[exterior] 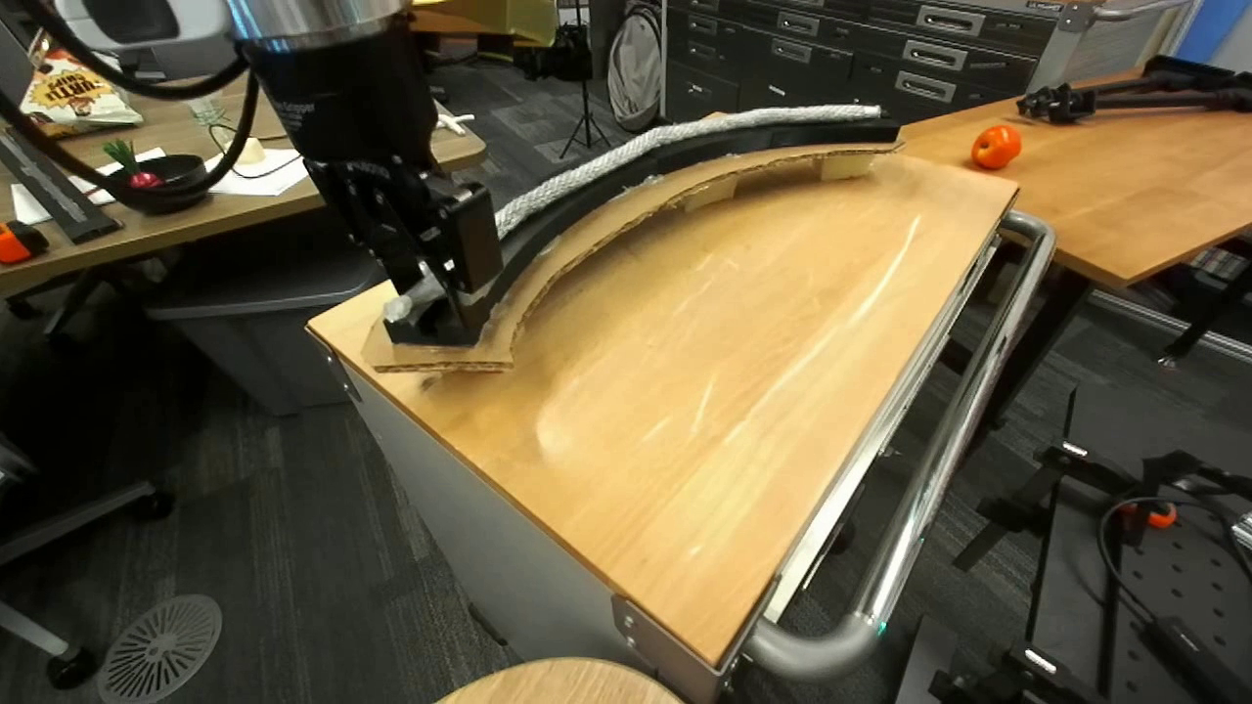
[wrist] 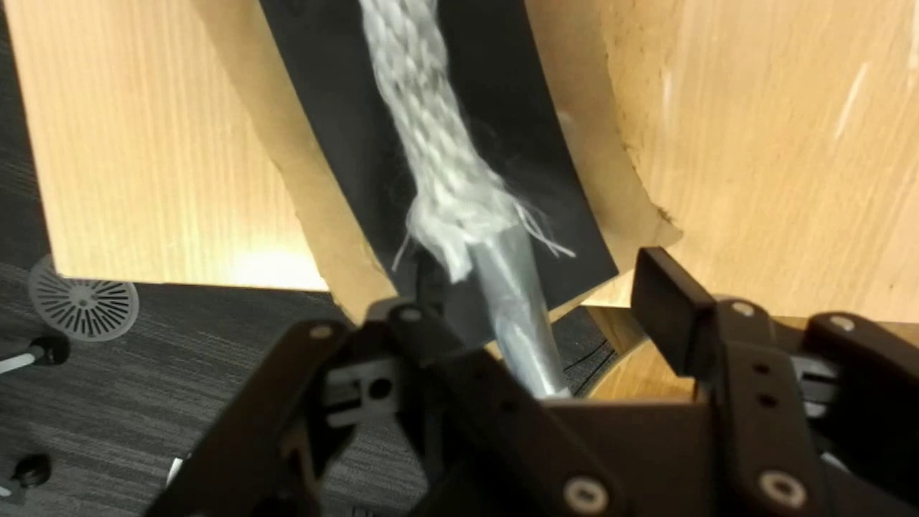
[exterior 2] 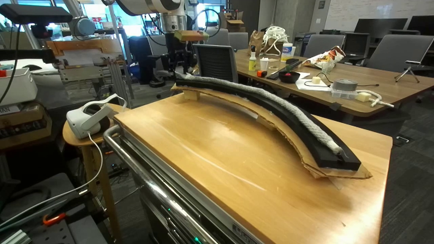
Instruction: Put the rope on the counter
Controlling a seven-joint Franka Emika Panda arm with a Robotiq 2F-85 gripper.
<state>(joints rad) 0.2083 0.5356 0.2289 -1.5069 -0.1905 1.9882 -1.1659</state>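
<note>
Rope (exterior 2: 281, 102) rests along the black channel (exterior 2: 305, 139), bowing toward the desk (exterior: 704, 342) edge opposite the rail (exterior: 937, 469); your tool (wrist: 542, 301), jaws apart, straddles one end.

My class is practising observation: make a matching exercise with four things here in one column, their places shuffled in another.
Things
1. rope
2. white headset
3. bowl
4. metal rail

Places
A. on a round stool
B. alongside the wooden counter
C. lying on the black channel
D. on the cluttered desk

Pairs: 1-C, 2-A, 3-D, 4-B
</note>
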